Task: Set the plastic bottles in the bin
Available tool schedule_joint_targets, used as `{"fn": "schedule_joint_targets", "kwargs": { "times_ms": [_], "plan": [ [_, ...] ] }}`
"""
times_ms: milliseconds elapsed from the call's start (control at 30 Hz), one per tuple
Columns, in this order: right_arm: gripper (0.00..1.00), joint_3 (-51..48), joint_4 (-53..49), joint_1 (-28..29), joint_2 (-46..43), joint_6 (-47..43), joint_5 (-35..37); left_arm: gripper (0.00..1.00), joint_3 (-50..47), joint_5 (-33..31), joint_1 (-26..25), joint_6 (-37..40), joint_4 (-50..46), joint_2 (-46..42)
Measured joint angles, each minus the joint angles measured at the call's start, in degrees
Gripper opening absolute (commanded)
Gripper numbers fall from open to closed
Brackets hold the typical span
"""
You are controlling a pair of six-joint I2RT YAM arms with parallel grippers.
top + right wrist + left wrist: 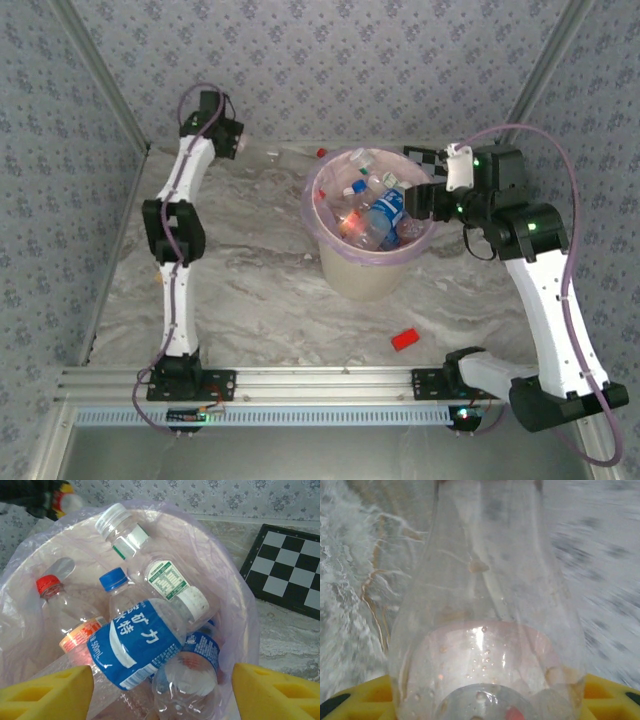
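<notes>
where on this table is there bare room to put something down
Widest bare patch of the marble tabletop lies between the white left arm and the round cream bin with its pink bag liner. Another strip runs from the bin's foot to the aluminium rail, left of the small red block. Crowded: the bin's mouth, heaped with clear plastic bottles.

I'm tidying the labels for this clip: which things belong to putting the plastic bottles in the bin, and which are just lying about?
For the job: round cream bin with pink bag liner; clear plastic bottles inside it; clear plastic bottle held in the left gripper outside it.
Lying about: small red block; black-and-white checkered board.
</notes>
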Motion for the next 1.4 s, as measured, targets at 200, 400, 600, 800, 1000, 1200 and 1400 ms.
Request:
{"fn": "schedule_joint_targets", "kwargs": {
  "times_ms": [200,400,600,800,1000,1200,1400],
  "plan": [
    [0.75,0.59,2.14,-1.36,2.99,-0.20,-1.03,0.35,-3.50,4.48,-2.25,14.80,-4.94,-19.39],
    [0.75,1.09,3.65,-1.99,4.61,-0.46,-1.57,0.29,-4.85,11.85,-8.35,28.83,-8.28,-33.83],
    [0.75,1.14,4.74,-2.14,5.16,-0.66,-2.10,0.26,-4.81,15.98,-22.88,39.76,-10.78,-38.88],
    [0.75,1.14,4.72,-2.12,5.14,-0.63,-2.51,0.25,-4.04,15.19,-32.50,44.89,-12.52,-34.88],
    [0.75,1.11,4.70,-1.68,4.59,-0.61,-2.60,0.26,-4.04,8.09,-35.98,46.90,-12.39,-28.92],
    [0.75,1.11,4.63,-1.64,3.43,-0.63,-2.38,0.48,-1.88,4.07,-36.92,46.95,-13.73,-24.52],
    [0.75,1.05,4.68,-1.64,3.32,-0.63,-2.38,0.81,-0.59,2.58,-38.99,48.15,-15.04,-23.76]
  ]
}}
